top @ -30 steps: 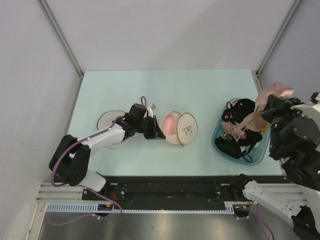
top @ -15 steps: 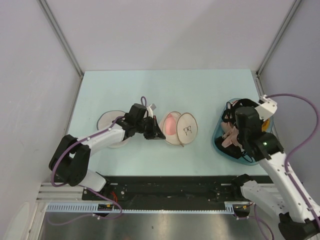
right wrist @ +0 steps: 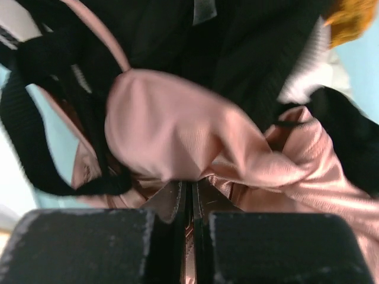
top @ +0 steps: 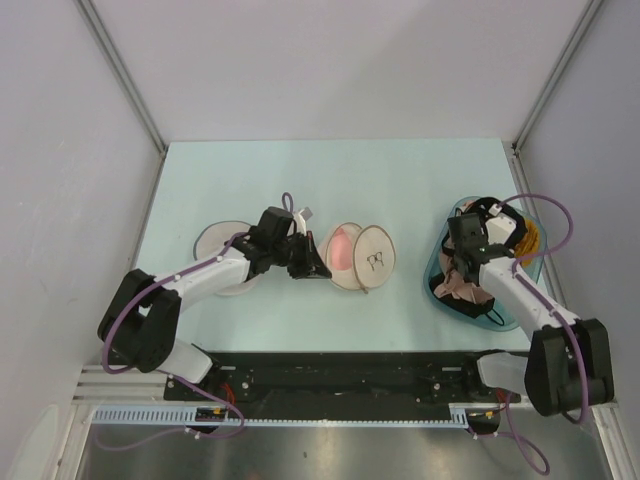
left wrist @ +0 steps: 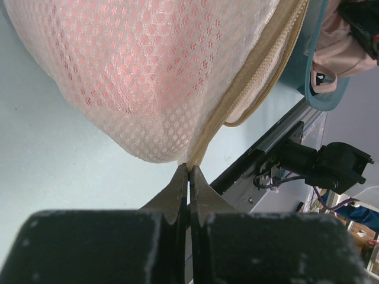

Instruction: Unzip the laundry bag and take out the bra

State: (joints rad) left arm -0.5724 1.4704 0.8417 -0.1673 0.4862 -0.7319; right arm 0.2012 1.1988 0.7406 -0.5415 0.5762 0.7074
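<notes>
Left gripper (left wrist: 188,173) clamped on open laundry bag (top: 375,256) rim | right gripper (right wrist: 190,190) pinching pink bra (right wrist: 172,130) inside teal basket (top: 430,272)

Mesh laundry bag (left wrist: 148,77), satiny bra (right wrist: 177,136)

the left arm (top: 200,277) lay low, elbow folded near its base and forearm stretched out to the right, almost level. the left gripper (left wrist: 188,171) pointed right, its two dark fingers pressed flat together and pinching the seam of the laundry bag (left wrist: 148,77). the right arm (top: 520,295) reached away from its base and inward to the left, wrist bent downward. the right gripper (right wrist: 190,188) pointed down, its fingers closed tight with a fold of the bra (right wrist: 177,130) nipped at their tips.
</notes>
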